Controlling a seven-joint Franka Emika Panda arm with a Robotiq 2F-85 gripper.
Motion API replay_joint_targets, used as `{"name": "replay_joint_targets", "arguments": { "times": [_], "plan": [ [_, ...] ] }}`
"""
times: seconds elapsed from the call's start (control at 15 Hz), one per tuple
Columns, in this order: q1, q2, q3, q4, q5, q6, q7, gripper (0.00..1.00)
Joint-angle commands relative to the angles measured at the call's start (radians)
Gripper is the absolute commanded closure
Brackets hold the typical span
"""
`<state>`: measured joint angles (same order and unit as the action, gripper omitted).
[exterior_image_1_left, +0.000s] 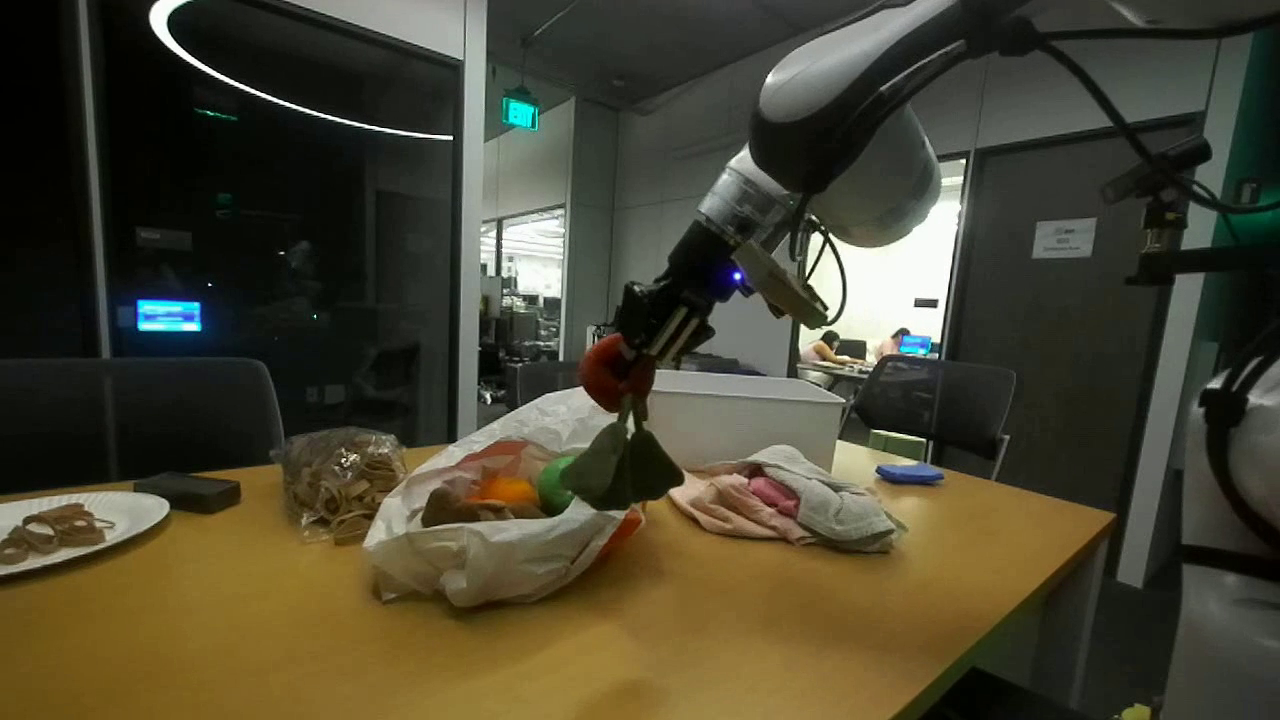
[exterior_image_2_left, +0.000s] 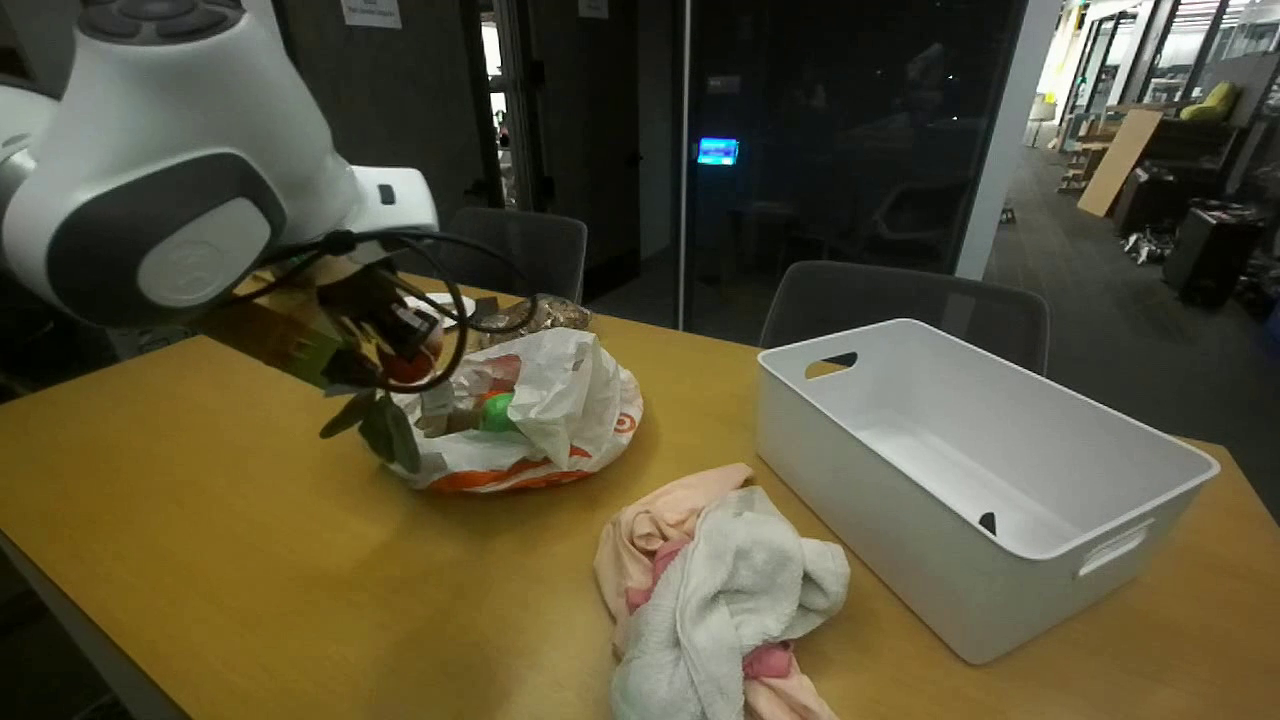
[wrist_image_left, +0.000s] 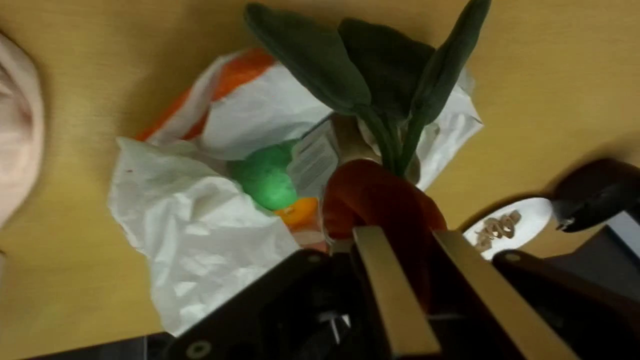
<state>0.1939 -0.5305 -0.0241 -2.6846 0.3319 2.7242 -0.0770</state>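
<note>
One gripper (wrist_image_left: 406, 234): was closed almost all the way, its jaws pinching a red toy (wrist_image_left: 370, 195) by the body.
Toy: hung above the table (exterior_image_1_left: 740, 630), near the edge of a shopping bag (exterior_image_1_left: 470, 565).
Green leaves (exterior_image_1_left: 600, 467): dangled toward six o'clock below the red body in an exterior view; whether they touched the bag could not be told.
Shopping bag: lay open at seven o'clock from the grip in an exterior view, as all later hours were read; a round green thing (wrist_image_left: 267, 175) and an orange thing (wrist_image_left: 300, 212) showed inside.
Towel (exterior_image_1_left: 840, 500): lay grey and crumpled on a peach cloth (exterior_image_1_left: 718, 508), between four and five o'clock.
White bin (exterior_image_1_left: 745, 420): stood just beyond the cloth at four o'clock.
Clear bag (exterior_image_1_left: 360, 445): sat at eight o'clock, stuffed with brown bands (exterior_image_1_left: 350, 495).
Plate (exterior_image_1_left: 145, 513): lay farther out, between eight and nine o'clock, with brown loops (exterior_image_1_left: 60, 528) on it.
Chair (exterior_image_1_left: 935, 400): stood past the table, just after three o'clock.
Exit sign (exterior_image_1_left: 520, 108): glowed green, high up at eleven o'clock.
</note>
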Motion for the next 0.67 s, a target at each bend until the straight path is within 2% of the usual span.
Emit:
{"name": "replay_joint_targets", "arguments": {
  "times": [0.0, 0.27, 0.47, 0.6],
  "plan": [
    [0.103, 0.07, 0.046, 0.009, 0.057, 0.235, 0.042, 0.89],
    [0.183, 0.2, 0.073, 0.037, 0.068, 0.443, 0.075, 0.91],
    [0.233, 0.329, 0.045, 0.057, 0.055, 0.585, 0.059, 0.91],
    [0.242, 0.409, 0.03, 0.083, 0.033, 0.648, 0.057, 0.91]
  ]
}}
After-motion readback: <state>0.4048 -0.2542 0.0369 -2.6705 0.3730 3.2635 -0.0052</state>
